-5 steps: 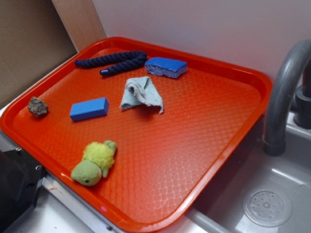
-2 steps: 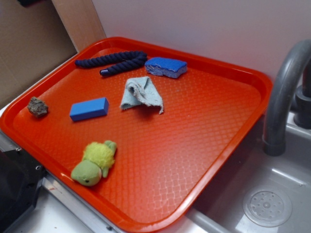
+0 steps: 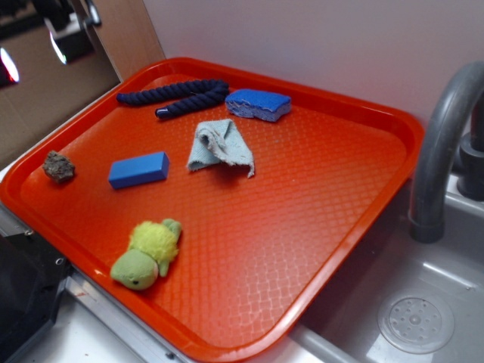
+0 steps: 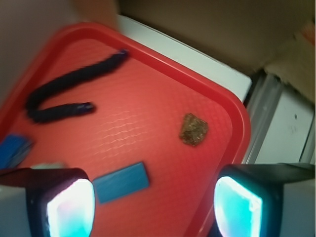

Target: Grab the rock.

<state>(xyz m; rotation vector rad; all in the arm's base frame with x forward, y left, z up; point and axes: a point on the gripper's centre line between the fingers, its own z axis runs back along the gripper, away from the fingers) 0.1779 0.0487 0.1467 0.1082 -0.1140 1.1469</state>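
Observation:
The rock (image 3: pixel 58 166) is a small lumpy brown-grey stone near the left edge of the orange tray (image 3: pixel 325 249). It also shows in the wrist view (image 4: pixel 193 130), ahead of the jaws. My gripper (image 3: pixel 64 30) is high above the tray's far left corner, blurred. In the wrist view the gripper (image 4: pixel 154 207) is open, its two fingers wide apart with nothing between them. The blue rectangular block (image 3: pixel 138 169) lies right of the rock and shows in the wrist view (image 4: pixel 121 182) as well.
On the tray lie a dark blue rope (image 3: pixel 174 97), a blue sponge (image 3: pixel 259 103), a grey-blue cloth (image 3: pixel 221 146) and a green-yellow plush turtle (image 3: pixel 147 253). A grey faucet (image 3: pixel 442 144) and sink (image 3: pixel 416 318) stand right. A cardboard wall (image 3: pixel 45 83) is left.
My gripper has come down into the exterior view at the top left; one second ago it was out of frame. The objects on the tray have not moved.

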